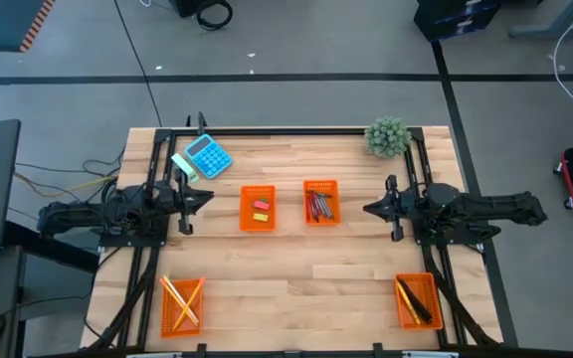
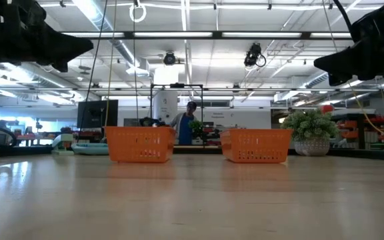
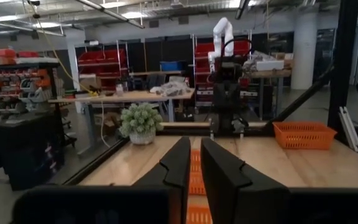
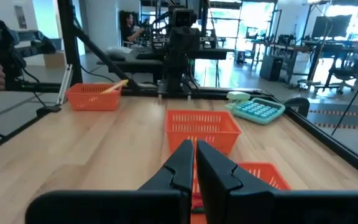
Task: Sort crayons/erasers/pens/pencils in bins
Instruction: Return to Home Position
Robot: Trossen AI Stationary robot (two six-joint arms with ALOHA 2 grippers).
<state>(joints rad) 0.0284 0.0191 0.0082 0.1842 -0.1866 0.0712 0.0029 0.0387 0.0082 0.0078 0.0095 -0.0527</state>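
Four orange bins stand on the wooden table. One in the middle [image 1: 258, 208] holds erasers, pink and yellow showing. Its neighbour [image 1: 320, 202] holds reddish crayons. The near-left bin [image 1: 182, 303] holds yellow and orange pencils. The near-right bin [image 1: 418, 300] holds black pens and a yellow one. My left gripper [image 1: 210, 197] hangs level above the table, left of the eraser bin, with a narrow gap between its fingers [image 3: 196, 144] and nothing in it. My right gripper [image 1: 366, 209] hangs level to the right of the crayon bin, shut and empty [image 4: 194, 144].
A blue calculator [image 1: 208, 156] lies at the far left with a pale green object [image 1: 183, 166] beside it. A small potted plant [image 1: 387, 136] stands at the far right corner. Bare wood lies between the two near bins. A person [image 2: 191, 123] stands in the room beyond.
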